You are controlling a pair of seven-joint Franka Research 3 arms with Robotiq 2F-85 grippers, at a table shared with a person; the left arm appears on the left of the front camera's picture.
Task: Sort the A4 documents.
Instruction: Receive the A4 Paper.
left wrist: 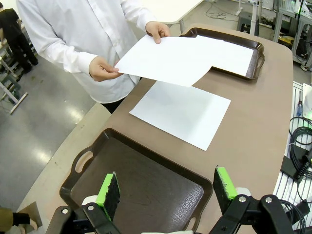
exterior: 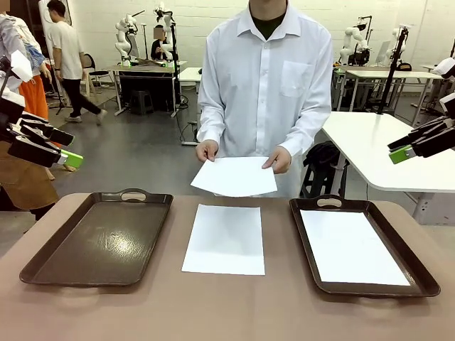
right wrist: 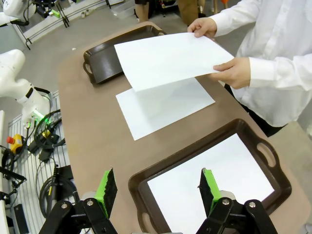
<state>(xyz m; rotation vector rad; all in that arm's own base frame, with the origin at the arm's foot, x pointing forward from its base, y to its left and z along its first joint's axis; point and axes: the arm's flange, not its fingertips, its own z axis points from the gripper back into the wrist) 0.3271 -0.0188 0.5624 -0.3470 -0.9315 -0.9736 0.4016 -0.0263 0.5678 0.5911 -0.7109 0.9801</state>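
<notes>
The person (exterior: 264, 78) holds one of the A4 documents (exterior: 234, 175) flat over the worktop's (exterior: 227, 312) far edge, offering it to me, I'd judge. Another sheet (exterior: 225, 239) lies mid-worktop between the trays. A third sheet (exterior: 352, 246) sits in the right tray (exterior: 307, 245), probably sorted. The left tray (exterior: 99, 238) has none. My left hand (left wrist: 166, 190) and right hand (right wrist: 158, 189) hover raised over the side edges, jaws wide, gripping nothing.

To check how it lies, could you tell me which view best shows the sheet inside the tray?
The front view: the sheet lies whole and flat in the tray. The right wrist view cuts it off at the bottom edge; in the left wrist view the held sheet hides part of it.
</notes>
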